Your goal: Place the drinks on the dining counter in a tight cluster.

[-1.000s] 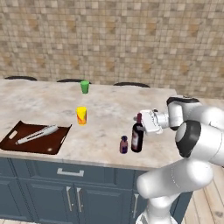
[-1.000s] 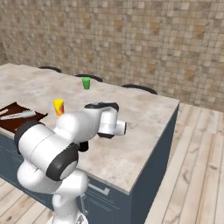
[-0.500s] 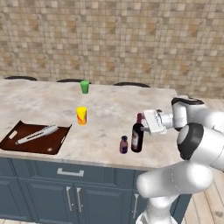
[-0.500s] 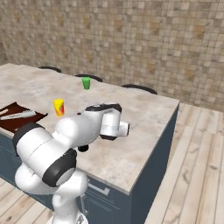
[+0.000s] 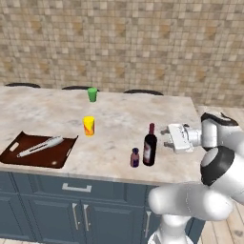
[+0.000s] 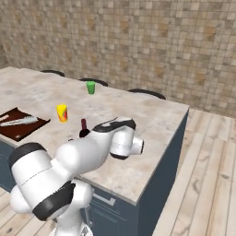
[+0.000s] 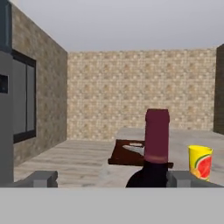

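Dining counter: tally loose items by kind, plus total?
Bottles: 2, the wine bottle and the tiny maroon bottle
Cups: 2, the yellow cup and the green cup
Cutting boards: 1, the dark board
Utensils: 1, the grey utensil lying on that board
Total: 6

Brightness: even and fairly bright in all three views, flat rendered light with no clear source.
Shadows: soft and faint; a small dark patch lies at the foot of the wine bottle on the dining counter, ahead of the fingers.
Glare: none on the marble; a weak sheen on the bottle's glass.
Sharpness: base views slightly soft, tile joints smeared with distance.
Hand view: the bottle neck just beyond the fingertips looks a little blurred, perhaps from closeness.
Edge distortion: none apparent.
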